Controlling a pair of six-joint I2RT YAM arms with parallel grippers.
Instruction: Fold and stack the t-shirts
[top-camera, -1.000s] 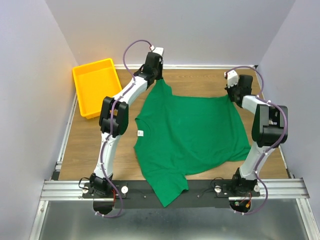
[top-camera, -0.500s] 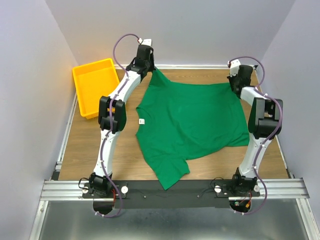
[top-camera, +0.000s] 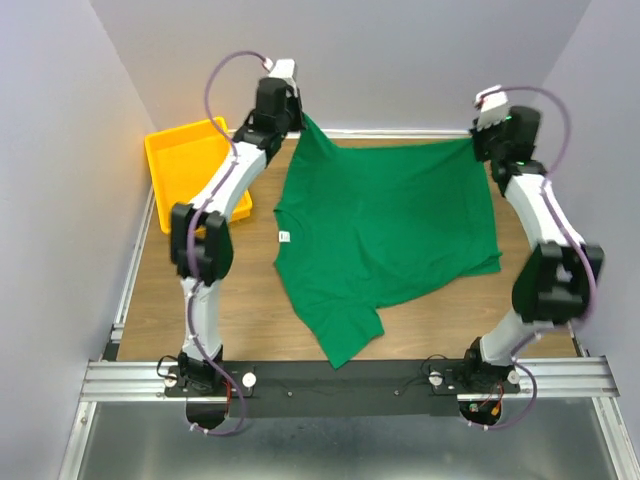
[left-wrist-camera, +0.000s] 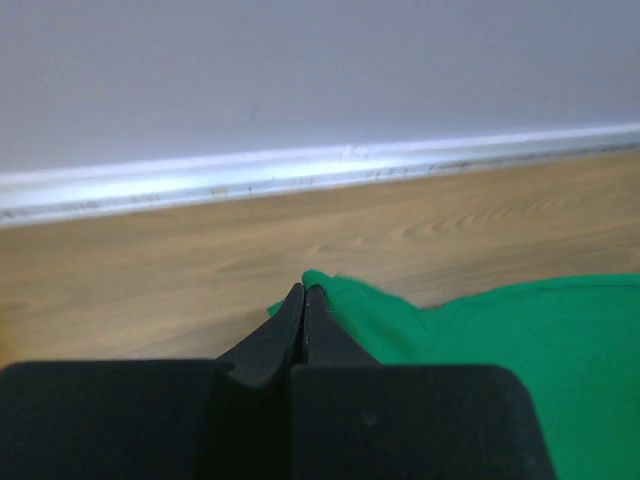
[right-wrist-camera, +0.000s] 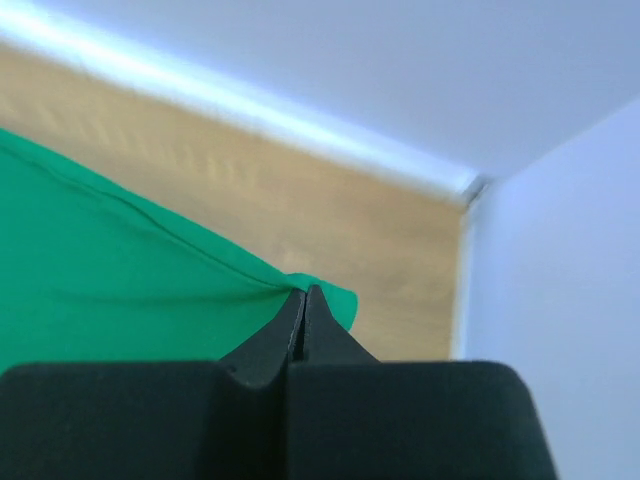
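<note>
The dark green t-shirt (top-camera: 385, 225) is stretched over the wooden table, its far edge lifted between both arms. A small white neck tag (top-camera: 284, 238) shows at its left side, and one sleeve hangs toward the near rail. My left gripper (top-camera: 296, 117) is shut on the shirt's far left corner, which also shows in the left wrist view (left-wrist-camera: 340, 300). My right gripper (top-camera: 478, 140) is shut on the far right corner, which also shows in the right wrist view (right-wrist-camera: 325, 295). Both corners are held above the table near the back wall.
A yellow bin (top-camera: 193, 165) stands at the back left, partly behind my left arm. The back wall and its white baseboard (left-wrist-camera: 300, 170) are close behind both grippers. The right wall (right-wrist-camera: 560, 250) is close to my right gripper.
Both arms have risen and moved toward the back wall with the shirt's corners, pulling the shirt farther back and stretching its far edge.
</note>
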